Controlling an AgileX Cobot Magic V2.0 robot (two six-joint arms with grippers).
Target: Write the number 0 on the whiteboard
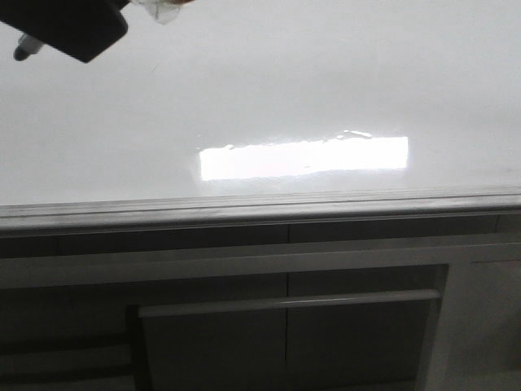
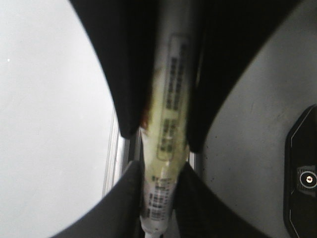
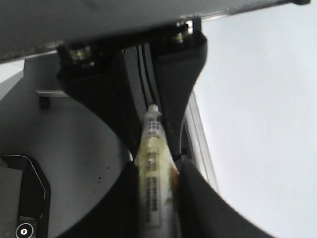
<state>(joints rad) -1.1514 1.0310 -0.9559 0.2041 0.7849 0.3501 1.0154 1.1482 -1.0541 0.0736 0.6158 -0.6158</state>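
Note:
The whiteboard (image 1: pixel 269 73) is glossy white with a grey metal frame edge (image 1: pixel 260 208). No number 0 shows on it in any view. A yellowish-white marker (image 2: pixel 166 134) with a printed label is held by both grippers at once. My left gripper (image 2: pixel 159 171) is shut on one end, and the other arm's black fingers (image 2: pixel 124 74) close on the marker farther along. My right gripper (image 3: pixel 157 166) is shut on the marker (image 3: pixel 153 163). In the front view a dark gripper body (image 1: pixel 73 28) sits in the top left corner with the marker's dark tip (image 1: pixel 20 53) sticking out.
A bright rectangular light glare (image 1: pixel 303 157) lies on the board near its front edge. Dark cabinet panels with bars (image 1: pixel 285 326) are below the frame. Beside the board is a grey surface (image 2: pixel 247 139) with a black device (image 2: pixel 303 178).

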